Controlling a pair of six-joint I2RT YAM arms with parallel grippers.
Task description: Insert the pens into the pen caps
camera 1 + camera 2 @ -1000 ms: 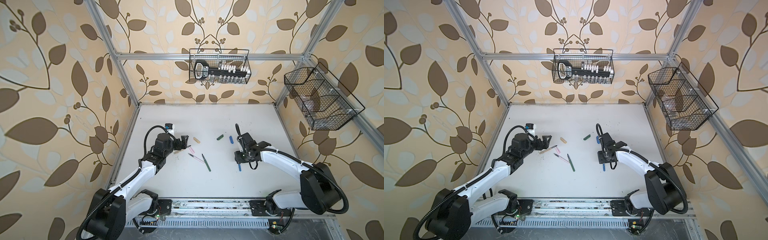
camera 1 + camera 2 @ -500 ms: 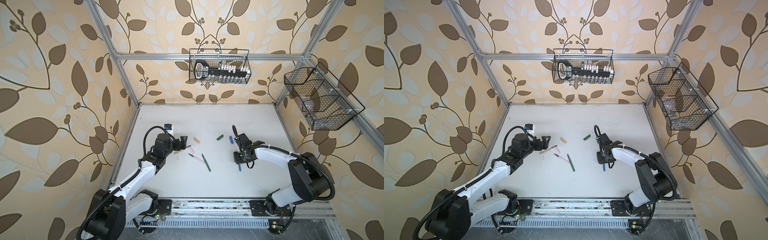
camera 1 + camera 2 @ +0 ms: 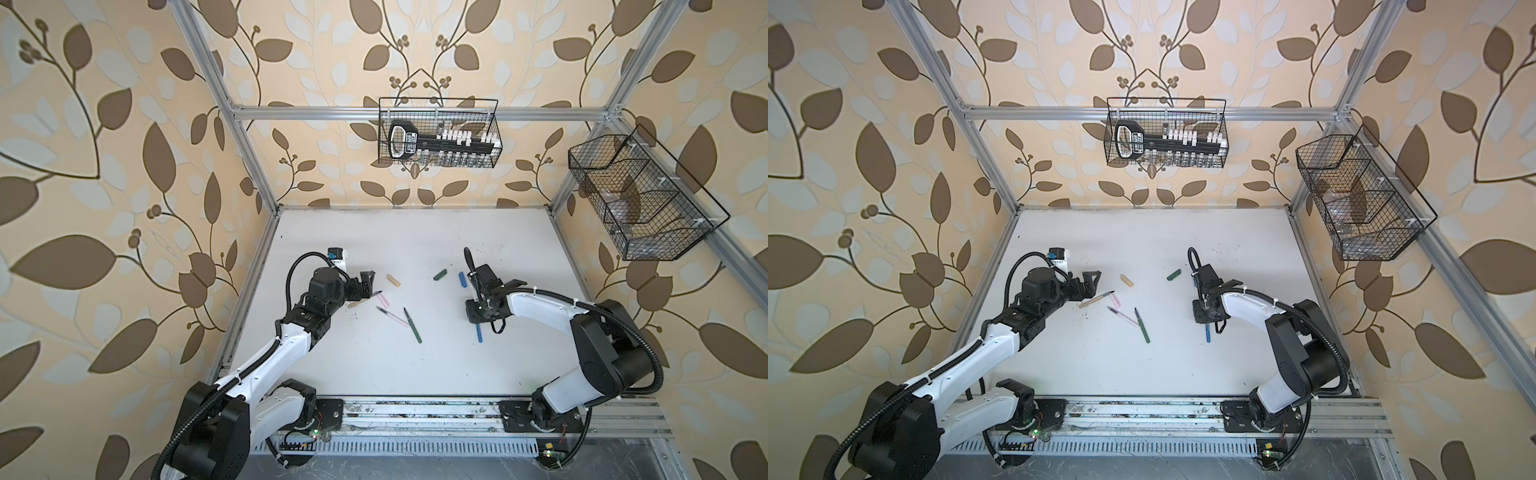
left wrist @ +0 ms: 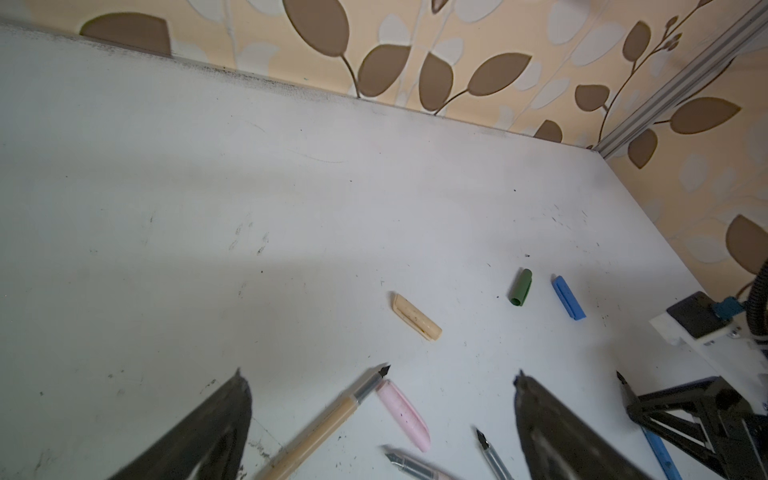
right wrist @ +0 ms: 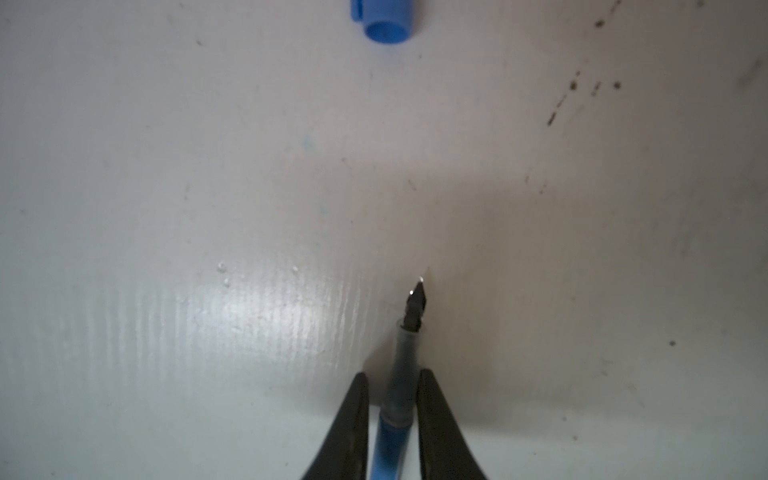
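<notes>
The left gripper (image 4: pixel 379 372) gapes near a tan stick pen (image 4: pixel 324 419). The right gripper (image 5: pixel 392 374) flanks a blue stick pen (image 5: pixel 400 388); whether it grips, I cannot tell. A stubby blue tube cap (image 5: pixel 386 23) lies ahead, apart.

Your two arms match. Left arm (image 3: pixel 286 353) and right arm (image 3: pixel 540 307) both wear glossy white link shells between chunky black joint housings. Black corrugated conduit (image 3: pixel 654 359) runs round each shoulder, and a thinner black cable (image 3: pixel 289 278) arcs at the wrist. Note the blue connector (image 3: pixel 333 252) on the left's white wrist block. Jaws are matte black, tapering to points. Black base plates (image 3: pixel 330 415) sit on your rail (image 3: pixel 415 417), with a green LED (image 3: pixel 316 433) lit.
</notes>
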